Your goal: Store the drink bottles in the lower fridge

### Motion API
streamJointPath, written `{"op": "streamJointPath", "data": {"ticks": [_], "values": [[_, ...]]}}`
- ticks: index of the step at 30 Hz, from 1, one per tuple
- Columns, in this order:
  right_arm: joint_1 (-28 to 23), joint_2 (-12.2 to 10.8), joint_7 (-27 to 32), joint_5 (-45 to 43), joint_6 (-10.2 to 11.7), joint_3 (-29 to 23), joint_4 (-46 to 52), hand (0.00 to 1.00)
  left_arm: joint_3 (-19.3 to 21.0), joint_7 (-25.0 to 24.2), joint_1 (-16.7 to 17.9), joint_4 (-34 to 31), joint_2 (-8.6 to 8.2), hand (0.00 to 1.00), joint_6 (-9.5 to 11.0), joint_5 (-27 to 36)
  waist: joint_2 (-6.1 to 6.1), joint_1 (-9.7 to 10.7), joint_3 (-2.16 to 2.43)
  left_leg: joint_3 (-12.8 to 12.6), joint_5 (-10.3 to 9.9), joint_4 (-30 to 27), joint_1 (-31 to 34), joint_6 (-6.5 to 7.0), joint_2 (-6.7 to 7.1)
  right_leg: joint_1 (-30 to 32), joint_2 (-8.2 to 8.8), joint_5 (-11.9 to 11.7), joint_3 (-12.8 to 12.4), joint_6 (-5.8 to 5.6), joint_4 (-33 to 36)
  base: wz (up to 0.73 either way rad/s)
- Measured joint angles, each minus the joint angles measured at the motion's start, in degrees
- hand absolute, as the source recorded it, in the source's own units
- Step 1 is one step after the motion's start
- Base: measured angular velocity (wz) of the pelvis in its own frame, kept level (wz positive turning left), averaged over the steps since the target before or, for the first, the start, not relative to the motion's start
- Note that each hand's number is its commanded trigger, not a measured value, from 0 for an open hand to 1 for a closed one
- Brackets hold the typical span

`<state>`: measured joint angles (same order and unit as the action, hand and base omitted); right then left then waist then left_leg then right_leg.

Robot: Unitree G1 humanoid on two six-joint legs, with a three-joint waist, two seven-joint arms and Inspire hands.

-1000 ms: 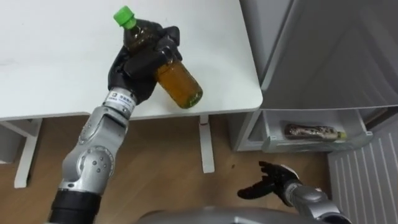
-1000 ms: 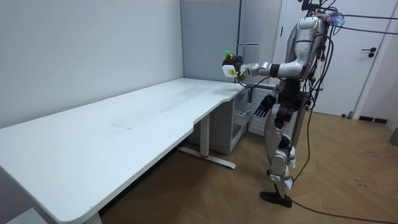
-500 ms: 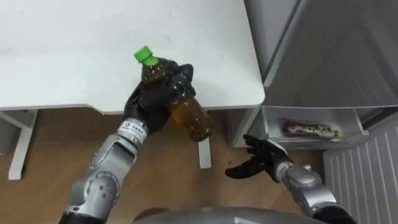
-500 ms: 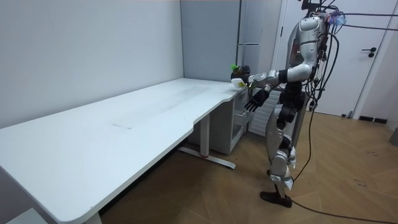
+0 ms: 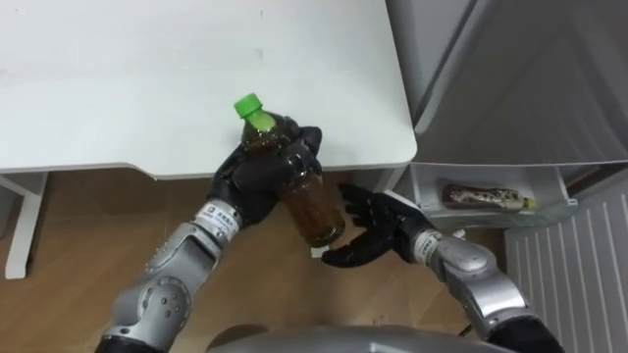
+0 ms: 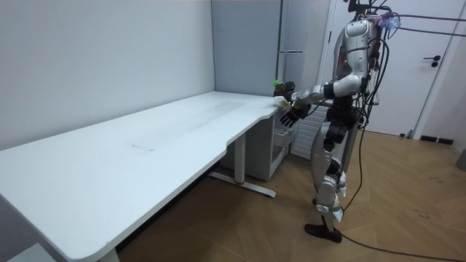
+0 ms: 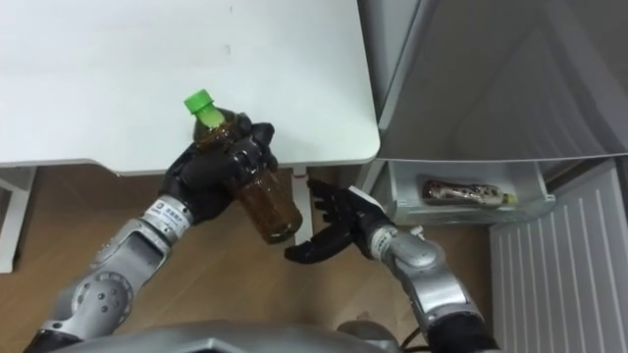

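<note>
**A:** Down and nearer the body since a second ago: the tea bottle (image 5: 317,209) has sunk to the white desk's (image 5: 118,88) near edge, with the left hand (image 5: 257,178) clamped round it. The right hand (image 5: 378,227) has risen from the view's 5 o'clock to meet it.

**B:** How does the bottle sit?

**A:** It is tilted, with the green cap (image 5: 247,105) toward 11 o'clock and the base toward 5. The dark fingers wrap its middle and hide the label. Amber liquid shows below them.

**B:** And the right hand's fingers?

**A:** They are straight and spread, palm toward the bottle, just at 4 o'clock of the base. Whether a fingertip touches it, I cannot tell.

**B:** What lies further out?

**A:** At 3 o'clock the fridge drawer (image 5: 491,221) stands open. A second bottle (image 5: 481,196) lies on its side in it, the lower edge cut off by the drawer's front wall. In the room view the robot stands upright at the desk's end, before the fridge. The hands there are too small to read.
</note>
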<state>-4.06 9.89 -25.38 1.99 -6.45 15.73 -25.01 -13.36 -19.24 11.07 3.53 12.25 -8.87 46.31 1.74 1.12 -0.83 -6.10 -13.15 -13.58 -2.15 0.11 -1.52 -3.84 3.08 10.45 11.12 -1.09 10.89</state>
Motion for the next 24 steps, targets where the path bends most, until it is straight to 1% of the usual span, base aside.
{"op": "streamJointPath", "data": {"ticks": [2,7,12,14,16,21,24], "values": [[0.01,1.54,-2.53,0.0,0.02,0.54,1.38,0.0,-0.61,-0.03,0.01,0.01,0.9,1.0,0.0,-2.35,0.02,0.11,0.01,-0.01,0.0,0.04,-0.04,0.0,0.02,0.0,0.01,0.0,-0.05,0.0,0.0,0.0],[0.01,2.26,-5.85,-0.03,0.04,1.04,1.41,0.0,-1.44,-0.65,-0.02,0.03,1.85,1.0,0.03,-6.12,0.04,0.1,0.0,-0.1,0.0,0.17,-0.25,0.0,-0.21,-0.08,0.0,0.0,-0.15,0.0,0.04,0.0],[0.0,2.75,-7.42,0.22,0.05,1.14,2.31,0.0,-1.78,-1.03,-0.05,0.04,2.16,1.0,0.25,-6.56,0.31,0.17,-0.15,-0.25,0.0,0.16,-0.3,0.0,-0.21,-0.01,0.01,0.0,-0.11,0.0,0.46,0.0],[-0.01,2.87,-8.16,0.23,0.18,1.18,3.91,0.0,-2.54,-1.03,-0.11,0.04,2.48,1.0,0.43,-6.56,0.33,0.19,-0.16,-0.26,0.0,0.08,-0.33,0.0,-0.22,0.05,0.02,0.0,-0.12,0.0,0.78,0.0],[-0.02,2.87,-8.61,0.22,0.19,1.2,5.22,0.0,-2.81,-1.1,-0.28,0.0,2.41,1.0,0.45,-6.56,0.33,0.25,-0.16,-0.04,0.0,-0.1,-0.13,0.0,-0.18,0.11,0.05,0.0,-0.03,0.0,0.83,0.02],[-0.47,2.85,-10.49,0.45,0.18,1.69,8.53,0.0,-3.26,-1.68,-1.97,0.0,2.42,1.0,0.66,-9.17,0.28,0.17,-0.15,0.17,0.0,-0.85,0.76,0.0,-0.16,0.77,0.11,-0.01,0.04,0.02,1.08,0.02],[-1.04,2.89,-11.19,2.5,0.18,3.02,9.08,0.0,-4.34,-1.73,-2.89,0.0,2.4,1.0,0.69,-10.36,0.29,0.33,-0.15,0.19,0.0,-0.97,0.82,0.01,-0.18,0.93,0.13,-0.01,0.02,0.02,1.51,0.0]]}}
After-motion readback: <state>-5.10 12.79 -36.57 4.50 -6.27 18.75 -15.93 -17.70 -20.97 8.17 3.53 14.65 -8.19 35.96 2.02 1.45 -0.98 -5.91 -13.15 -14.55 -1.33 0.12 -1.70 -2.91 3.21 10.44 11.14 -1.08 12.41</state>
